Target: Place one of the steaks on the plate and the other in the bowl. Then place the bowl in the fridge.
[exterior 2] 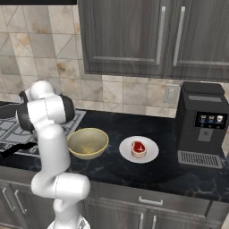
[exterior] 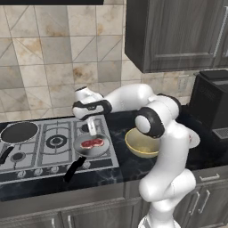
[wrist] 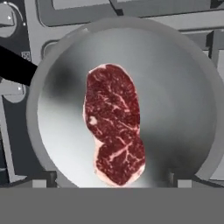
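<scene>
One steak (wrist: 114, 124), red with white fat edges, lies flat in a grey frying pan (wrist: 183, 100) on the stove's front right burner; it also shows as the steak (exterior: 92, 143) in the left base view. My gripper (exterior: 92, 132) hangs just above it, open and holding nothing, its fingertips (wrist: 41, 183) spread above the meat. The other steak (exterior 2: 138, 148) rests on the white plate (exterior 2: 151, 156) on the dark counter. The empty yellow-tan bowl (exterior 2: 87, 142) stands between stove and plate, also seen as the bowl (exterior: 141, 142) beside my arm. The fridge is out of view.
A dark frying pan (exterior: 18, 132) sits on the stove's back left burner. The grey pan's black handle (exterior: 73, 169) juts toward the counter's front edge. A black coffee machine (exterior 2: 201, 125) stands at the counter's right end. Dark cabinets (exterior 2: 152, 36) hang overhead.
</scene>
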